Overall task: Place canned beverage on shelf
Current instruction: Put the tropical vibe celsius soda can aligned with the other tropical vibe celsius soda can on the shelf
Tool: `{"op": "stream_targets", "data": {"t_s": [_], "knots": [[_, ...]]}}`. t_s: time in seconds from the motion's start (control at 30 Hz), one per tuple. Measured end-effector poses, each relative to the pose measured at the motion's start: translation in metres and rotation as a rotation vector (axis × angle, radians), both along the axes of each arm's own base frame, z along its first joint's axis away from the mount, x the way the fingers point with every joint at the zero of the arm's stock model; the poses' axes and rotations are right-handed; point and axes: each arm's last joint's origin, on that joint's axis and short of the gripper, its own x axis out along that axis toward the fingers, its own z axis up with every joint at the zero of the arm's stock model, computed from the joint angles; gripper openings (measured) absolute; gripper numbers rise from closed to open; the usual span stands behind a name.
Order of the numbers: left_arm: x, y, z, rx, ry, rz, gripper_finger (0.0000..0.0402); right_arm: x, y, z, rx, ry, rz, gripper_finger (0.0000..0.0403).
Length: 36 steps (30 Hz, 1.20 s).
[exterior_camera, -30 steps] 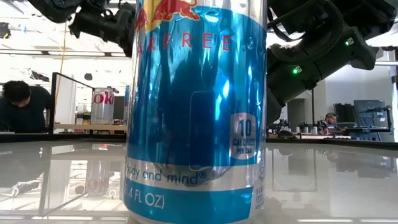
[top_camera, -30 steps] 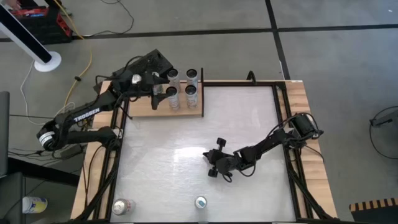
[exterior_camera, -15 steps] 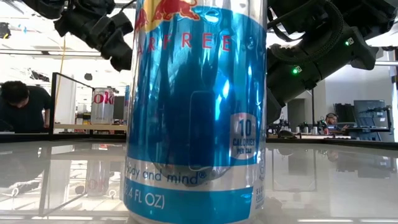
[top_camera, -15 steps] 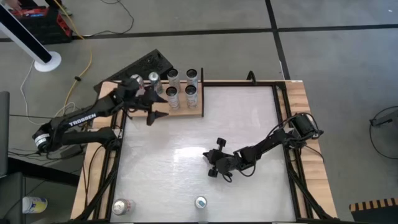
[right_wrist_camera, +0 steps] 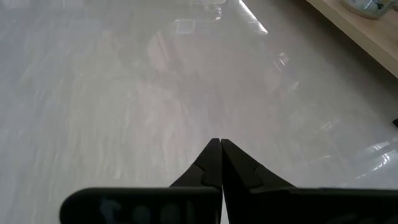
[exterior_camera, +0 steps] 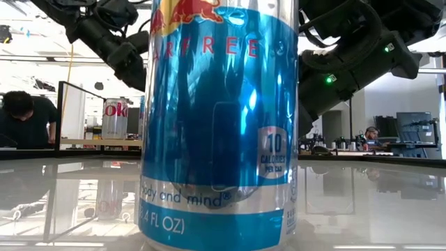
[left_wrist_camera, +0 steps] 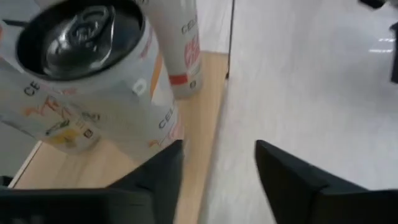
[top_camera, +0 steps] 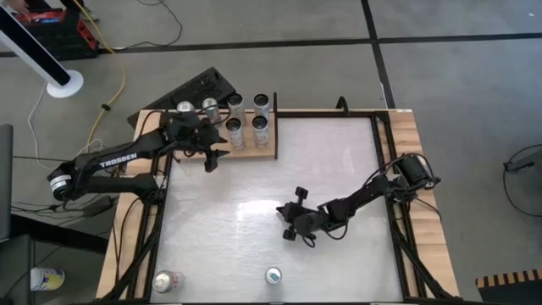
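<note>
1. Low view is mostly blocked by a blue can [exterior_camera: 219, 125] right at the lens; shelf barely visible there
2. My left end effector [top_camera: 209, 154] hovers at the pale wood shelf [top_camera: 199, 151] front edge, fingers apart, empty, cans [top_camera: 246, 123] just beside
3. My right end effector [top_camera: 292, 227] closed, mid-counter [top_camera: 254, 203], well apart

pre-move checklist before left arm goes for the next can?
1. Left claw empty, jaws apart: ok.
2. Left claw clear of the nearest shelf can: cannot tell, it sits close beside one finger.
3. Cans already on the shelf upright: ok.
4. Right claw shut, low over mid-table, away from the shelf: ok.
5. Pick targets upright at the table's near edge, blue can and second can: ok.
</note>
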Motion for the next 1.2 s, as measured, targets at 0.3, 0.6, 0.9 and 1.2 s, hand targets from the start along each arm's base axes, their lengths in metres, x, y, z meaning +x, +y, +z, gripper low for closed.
{"op": "stream_targets", "data": {"t_s": [0.3,0.6,0.9,1.2], "knots": [[0.011,0.008,-0.013,0.012,0.047,-0.017,0.0009,0.000,-0.001,0.000,0.000,0.000,-0.004,0.0022],[0.016,0.016,-0.011,0.065,0.000,0.023,0.0000,0.000,-0.001,0.000,0.001,0.000,-0.004,0.0022],[0.013,0.020,-0.011,0.067,0.001,0.052,0.0000,0.000,-0.001,0.000,0.002,-0.001,-0.005,0.0022],[0.014,0.021,-0.008,0.072,-0.027,0.067,0.0000,0.000,-0.001,0.000,0.001,-0.001,-0.004,0.0022]]}}
